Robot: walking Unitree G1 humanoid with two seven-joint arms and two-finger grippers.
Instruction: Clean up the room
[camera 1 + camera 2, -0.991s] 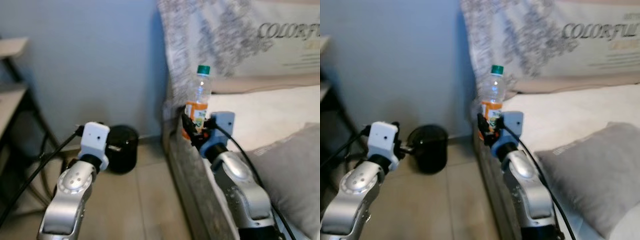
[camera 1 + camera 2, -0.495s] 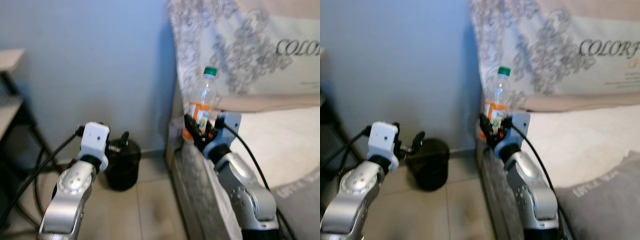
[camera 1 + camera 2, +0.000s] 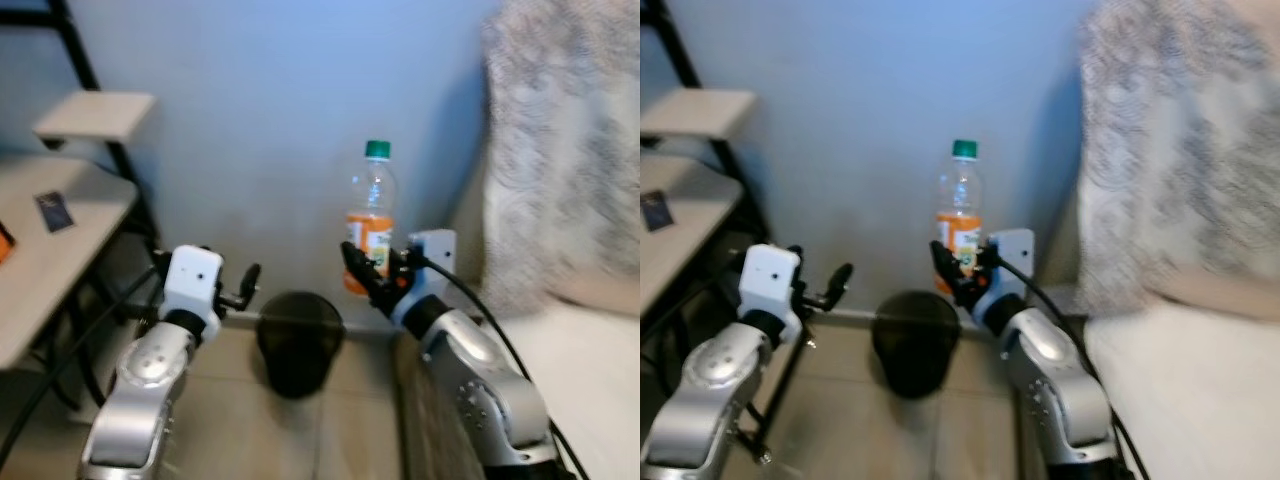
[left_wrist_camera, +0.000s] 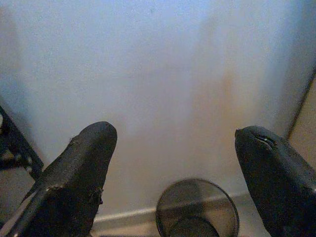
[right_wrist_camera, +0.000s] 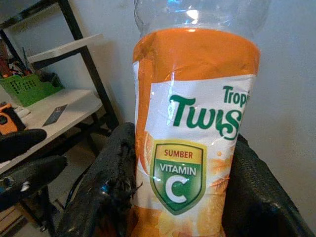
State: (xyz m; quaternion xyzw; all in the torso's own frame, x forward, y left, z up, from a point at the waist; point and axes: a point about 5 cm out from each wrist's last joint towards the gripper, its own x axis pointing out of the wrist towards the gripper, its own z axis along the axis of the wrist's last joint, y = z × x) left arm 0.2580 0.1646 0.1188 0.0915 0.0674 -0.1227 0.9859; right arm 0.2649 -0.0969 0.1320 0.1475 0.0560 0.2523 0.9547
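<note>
A clear plastic bottle [image 3: 371, 232] with an orange label and green cap stands upright in my right gripper [image 3: 368, 277], which is shut on its lower part, in front of the blue wall. The label [image 5: 193, 148] sits between the two black fingers [image 5: 112, 177]. A black mesh bin [image 3: 298, 342] stands on the tiled floor against the wall, below and left of the bottle. My left gripper [image 3: 250, 284] is held out left of the bin, open and empty; its fingers [image 4: 79, 168] frame the bin [image 4: 196, 210].
A black-framed shelf unit with pale boards [image 3: 60, 240] stands at the left, a small dark card [image 3: 55, 210] on it. A patterned pillow [image 3: 560, 150] and the bed [image 3: 1190, 380] lie at the right. A green basket [image 5: 30, 84] sits on the shelf.
The camera has turned left: the bed and pillow slid right, the shelf came into view, and the bin now sits between the arms. The bottle stays in the right gripper.
</note>
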